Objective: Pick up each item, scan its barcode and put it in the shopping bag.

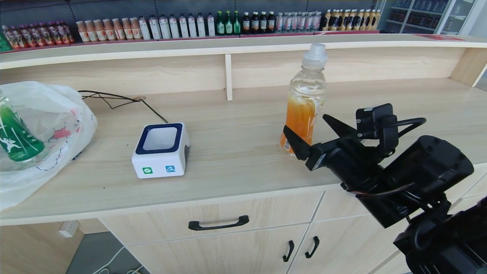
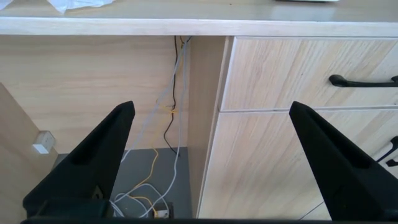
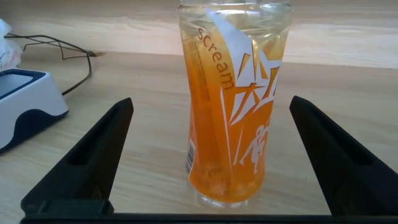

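An orange drink bottle (image 1: pixel 305 102) with a clear cap stands upright on the wooden counter (image 1: pixel 236 152), right of centre. My right gripper (image 1: pixel 309 132) is open, its fingers on either side of the bottle's lower part, and the bottle (image 3: pixel 233 106) stands between them in the right wrist view. The white and blue barcode scanner (image 1: pixel 161 149) sits mid-counter. A translucent shopping bag (image 1: pixel 42 133) lies at the left with a green bottle (image 1: pixel 15 135) inside. My left gripper (image 2: pixel 211 155) is open below the counter edge, facing the cabinet front.
A black cable (image 1: pixel 114 99) runs from the scanner to a hole at the counter's back. A raised wooden shelf (image 1: pixel 228 49) borders the back. Drawers and doors with black handles (image 1: pixel 218 224) are below. Wires (image 2: pixel 168 143) hang in the gap under the counter.
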`<state>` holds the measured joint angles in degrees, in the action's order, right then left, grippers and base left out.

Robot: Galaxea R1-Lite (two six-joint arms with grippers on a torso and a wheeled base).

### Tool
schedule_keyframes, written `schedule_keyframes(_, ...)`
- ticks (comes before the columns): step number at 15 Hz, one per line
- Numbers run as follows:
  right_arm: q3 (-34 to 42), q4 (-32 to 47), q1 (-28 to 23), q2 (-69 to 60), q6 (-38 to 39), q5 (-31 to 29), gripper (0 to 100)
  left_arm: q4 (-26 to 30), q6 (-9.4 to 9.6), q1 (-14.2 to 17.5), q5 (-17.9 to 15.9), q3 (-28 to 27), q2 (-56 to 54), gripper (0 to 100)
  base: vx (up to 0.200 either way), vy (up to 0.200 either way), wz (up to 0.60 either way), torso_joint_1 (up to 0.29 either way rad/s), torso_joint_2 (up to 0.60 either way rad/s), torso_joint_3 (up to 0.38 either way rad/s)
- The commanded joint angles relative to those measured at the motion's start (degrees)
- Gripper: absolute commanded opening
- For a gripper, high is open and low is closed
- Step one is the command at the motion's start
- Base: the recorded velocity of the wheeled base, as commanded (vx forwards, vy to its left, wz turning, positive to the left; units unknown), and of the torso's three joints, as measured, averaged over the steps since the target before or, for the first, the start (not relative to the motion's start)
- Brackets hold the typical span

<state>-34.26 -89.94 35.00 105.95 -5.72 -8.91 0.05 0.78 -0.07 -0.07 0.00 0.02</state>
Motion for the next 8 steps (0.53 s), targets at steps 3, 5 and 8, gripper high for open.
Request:
schedule_keyframes(3, -4.7, -0.1, -1.0, 4.2, -0.1, -0.1, 100, -0.1, 0.01, 0.0, 0.0, 0.0, 0.0, 100, 0.000, 0.000, 0.00, 0.000, 0.00, 0.000)
schedule_keyframes(5, -5.6, -0.1, -1.0, 5.1, -0.1, -0.1, 100, -0.2, 0.01, 0.0, 0.1, 0.0, 0.0, 100, 0.000, 0.000, 0.00, 0.000, 0.00, 0.000)
schedule_keyframes(8, -8.9, -0.1, -3.1, 6.1, -0.3, -0.1, 100, -0.2, 0.19, 0.0, 0.1, 0.0, 0.0, 100, 0.000, 0.000, 0.00, 0.000, 0.00, 0.000)
